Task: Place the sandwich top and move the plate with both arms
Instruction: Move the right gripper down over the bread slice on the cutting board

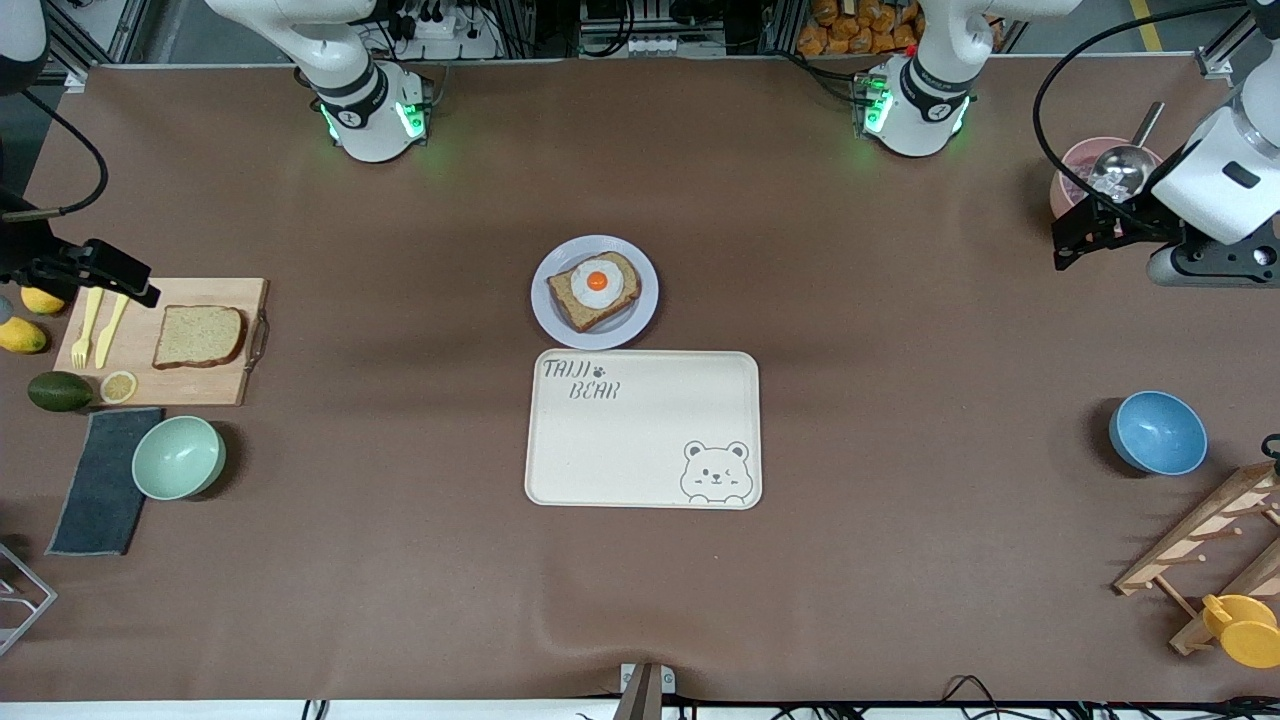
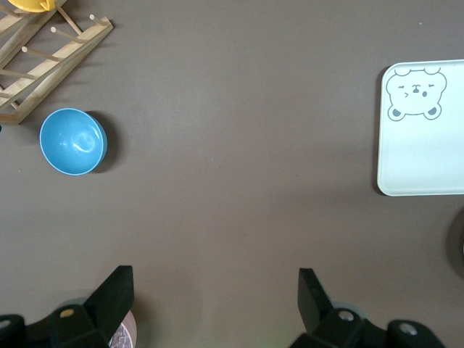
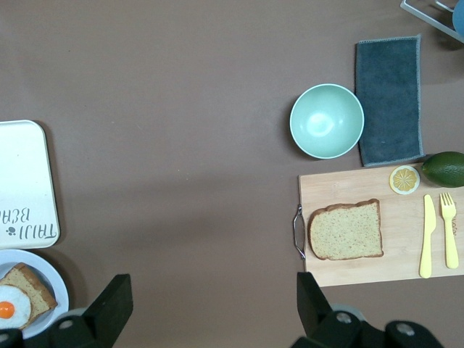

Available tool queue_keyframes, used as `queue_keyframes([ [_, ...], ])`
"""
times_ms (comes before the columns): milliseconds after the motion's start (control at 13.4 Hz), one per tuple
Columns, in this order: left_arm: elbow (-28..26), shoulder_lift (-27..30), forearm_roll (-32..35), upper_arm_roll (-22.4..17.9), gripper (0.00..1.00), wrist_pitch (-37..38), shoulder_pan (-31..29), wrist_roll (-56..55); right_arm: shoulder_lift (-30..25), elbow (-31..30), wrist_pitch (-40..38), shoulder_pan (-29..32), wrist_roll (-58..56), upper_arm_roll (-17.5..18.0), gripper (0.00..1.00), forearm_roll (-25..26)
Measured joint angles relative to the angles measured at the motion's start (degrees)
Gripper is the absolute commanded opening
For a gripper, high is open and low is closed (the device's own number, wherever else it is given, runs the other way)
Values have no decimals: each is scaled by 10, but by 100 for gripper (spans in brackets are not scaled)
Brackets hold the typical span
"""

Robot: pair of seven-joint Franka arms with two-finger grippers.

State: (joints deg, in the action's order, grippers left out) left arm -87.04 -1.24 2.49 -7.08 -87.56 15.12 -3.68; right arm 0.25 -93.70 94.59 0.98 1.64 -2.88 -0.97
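Observation:
The sandwich top (image 1: 198,336) (image 3: 346,230), a plain brown bread slice, lies on a wooden cutting board (image 1: 150,385) at the right arm's end of the table. The pale plate (image 1: 640,312) (image 3: 45,264) sits mid-table and carries a bread slice with a fried egg (image 1: 595,288). High over the edge of the cutting board, my right gripper (image 1: 125,280) (image 3: 212,283) is open and holds nothing. My left gripper (image 1: 1075,238) (image 2: 214,279) is also open and empty, up over the left arm's end of the table beside a pink bowl (image 1: 1072,170).
A cream bear tray (image 1: 640,440) (image 2: 420,159) lies just nearer the camera than the plate. A yellow knife and fork (image 1: 98,328) and a lemon slice lie on the board; an avocado (image 1: 58,391), a mint bowl (image 1: 178,457) and a dark cloth (image 1: 100,480) are by its near edge. A blue bowl (image 1: 1157,432) and a wooden rack (image 1: 1215,540) stand at the left arm's end.

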Motion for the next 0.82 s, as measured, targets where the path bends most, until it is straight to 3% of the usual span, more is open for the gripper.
queue_keyframes([
  [523,3,0,0,-1,100,0,0,0,5,-1,1,8,0,-1,100,0],
  [821,3,-4,0,-1,100,0,3,0,31,-6,10,54,-30,-3,100,0],
])
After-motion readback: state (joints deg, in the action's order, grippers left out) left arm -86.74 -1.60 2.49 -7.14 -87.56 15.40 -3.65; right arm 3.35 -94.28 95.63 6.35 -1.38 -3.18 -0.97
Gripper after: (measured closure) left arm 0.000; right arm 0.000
